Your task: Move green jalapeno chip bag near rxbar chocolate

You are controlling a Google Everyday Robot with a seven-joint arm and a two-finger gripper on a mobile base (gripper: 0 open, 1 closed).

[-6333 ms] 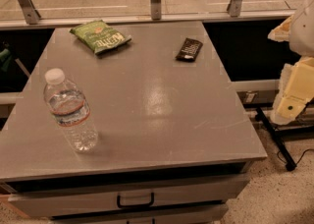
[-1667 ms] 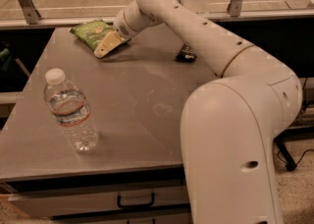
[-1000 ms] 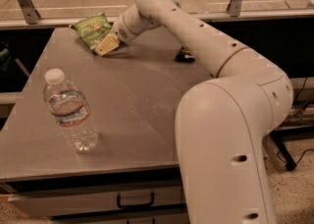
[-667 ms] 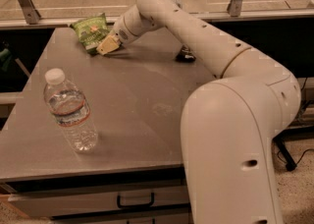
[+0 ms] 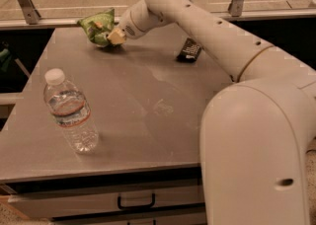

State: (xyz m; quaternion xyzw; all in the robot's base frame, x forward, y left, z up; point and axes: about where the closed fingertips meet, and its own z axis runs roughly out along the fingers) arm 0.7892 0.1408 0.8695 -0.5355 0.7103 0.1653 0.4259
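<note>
The green jalapeno chip bag (image 5: 94,25) is at the far left of the grey table (image 5: 148,115), bunched up and tilted, with its right side raised. My gripper (image 5: 107,30) reaches in from the right and is shut on the bag's right edge, one tan finger (image 5: 116,36) showing below it. The rxbar chocolate (image 5: 189,50), a dark flat bar, lies on the table to the right of the bag, partly behind my arm (image 5: 207,26). About an arm's width of bare table separates the bag and the bar.
A clear water bottle (image 5: 69,111) with a white cap stands upright at the table's front left. Metal rail posts (image 5: 22,1) and a glass barrier run along the far edge. A drawer with a handle (image 5: 136,202) is under the front edge.
The bag, once flat on the table, is now pinched in my gripper, crumpled and lifted at its right side. The bottle and the bar have not moved.
</note>
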